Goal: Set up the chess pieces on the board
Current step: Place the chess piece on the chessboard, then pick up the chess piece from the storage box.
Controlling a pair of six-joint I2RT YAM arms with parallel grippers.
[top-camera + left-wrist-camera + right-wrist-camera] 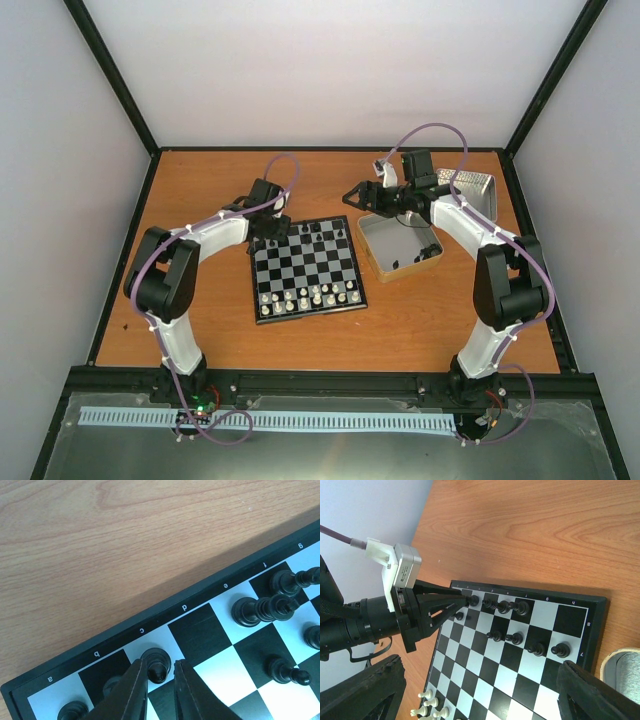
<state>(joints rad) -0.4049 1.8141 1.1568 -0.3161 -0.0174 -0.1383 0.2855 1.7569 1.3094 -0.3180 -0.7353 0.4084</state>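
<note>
Pinching a tiny black piece (155, 658) near the board's (318, 268) eleven o'clock corner, the narrowed left gripper (160, 666) holds what looks light, hard and slippery, probably best gripped mid-stem.

Top view looks down; wrist views (left closest) share the board (306, 268), seemingly its far edge.

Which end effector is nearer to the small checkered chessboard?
Left. Left end effector grips a black chess piece near the board's far corner; right end effector hovers raised beside it.
</note>
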